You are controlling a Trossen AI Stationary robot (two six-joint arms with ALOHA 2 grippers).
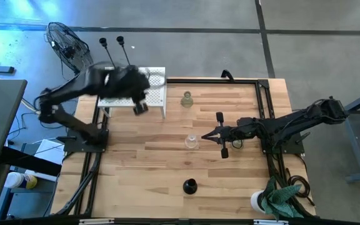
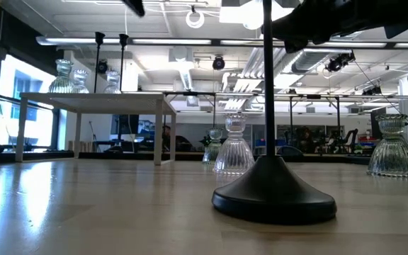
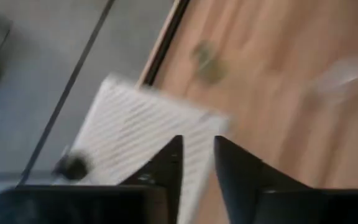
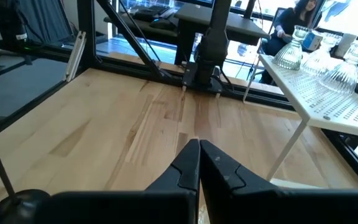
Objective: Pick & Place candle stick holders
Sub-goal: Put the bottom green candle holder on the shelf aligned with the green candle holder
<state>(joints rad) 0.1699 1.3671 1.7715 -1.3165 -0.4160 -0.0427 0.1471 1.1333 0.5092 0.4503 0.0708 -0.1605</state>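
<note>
A black candle stick holder [image 1: 189, 185] stands on its dome base near the table's near edge; it is large in the low view [image 2: 273, 191]. A clear glass holder [image 1: 191, 141] stands mid-table and a greenish one [image 1: 186, 99] farther back. Several glass holders [image 4: 319, 59] and two black ones [image 2: 99, 42] stand on the small white perforated table [image 1: 120, 100] at the far left. My left gripper [image 1: 140, 107] hovers over that white table's near right corner, nearly shut and empty. My right gripper [image 1: 205, 135] is shut and empty, pointing left, just right of the mid-table glass holder.
A white cup [image 1: 258, 201] and a green cloth [image 1: 281, 197] lie at the near right corner. Black frame rails [image 1: 262, 100] run along the table's edges. A fan [image 1: 67, 44] stands off the table at the far left. A person [image 4: 297, 15] sits beyond the table.
</note>
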